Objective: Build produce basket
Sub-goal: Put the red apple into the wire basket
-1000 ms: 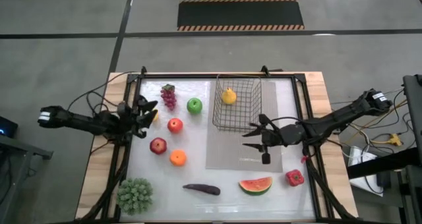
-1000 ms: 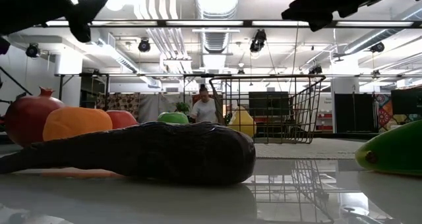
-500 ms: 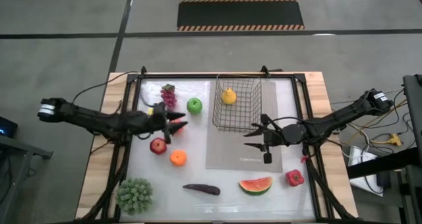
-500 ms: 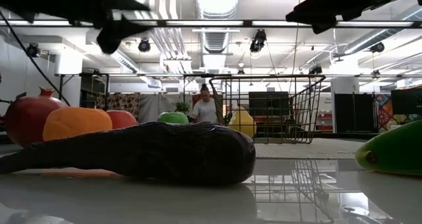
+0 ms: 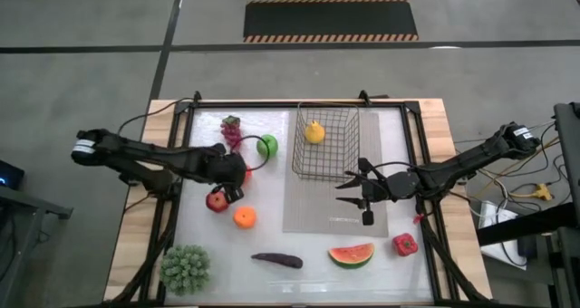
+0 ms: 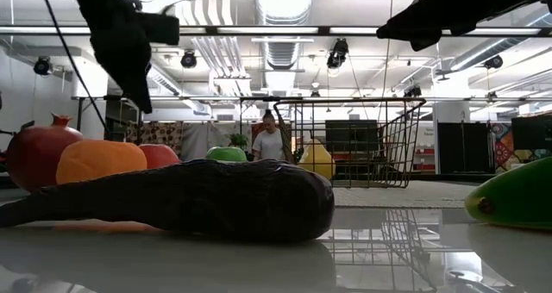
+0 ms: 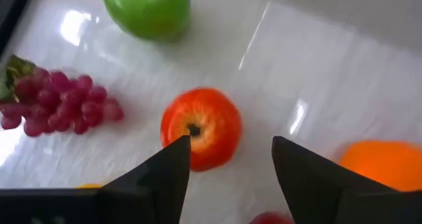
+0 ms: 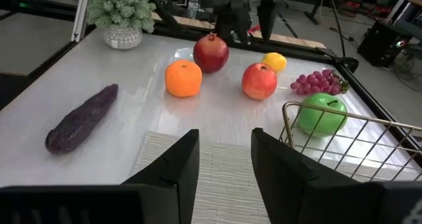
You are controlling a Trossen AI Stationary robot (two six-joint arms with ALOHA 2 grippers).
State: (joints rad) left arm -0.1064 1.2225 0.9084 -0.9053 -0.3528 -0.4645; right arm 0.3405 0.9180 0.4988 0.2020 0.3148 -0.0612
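With our left gripper [image 7: 231, 168] poised directly above the red apple [image 7: 200, 127], fingers about half open, we need to open wider and straddle it before we descend; our right gripper [image 5: 353, 192] waits open by the basket [image 5: 326, 145].

We are observing two slender dark arms built of jointed segments, black throughout. The left arm [image 5: 149, 158] is carrying a white cuff at its outer joint, and the right arm [image 5: 458, 169] is showing a similar pale band near its outer joint. Thin dark cables are looping from the left arm toward the table frame; further cables are trailing beside the right arm's base. The left gripper [image 7: 231, 168] is presenting two broad, matte black fingers with angular, wedge-shaped tips. The right gripper [image 8: 221, 165] is presenting matching flat black fingers with squared, bevelled edges. We are finding no legible markings or screws on either.
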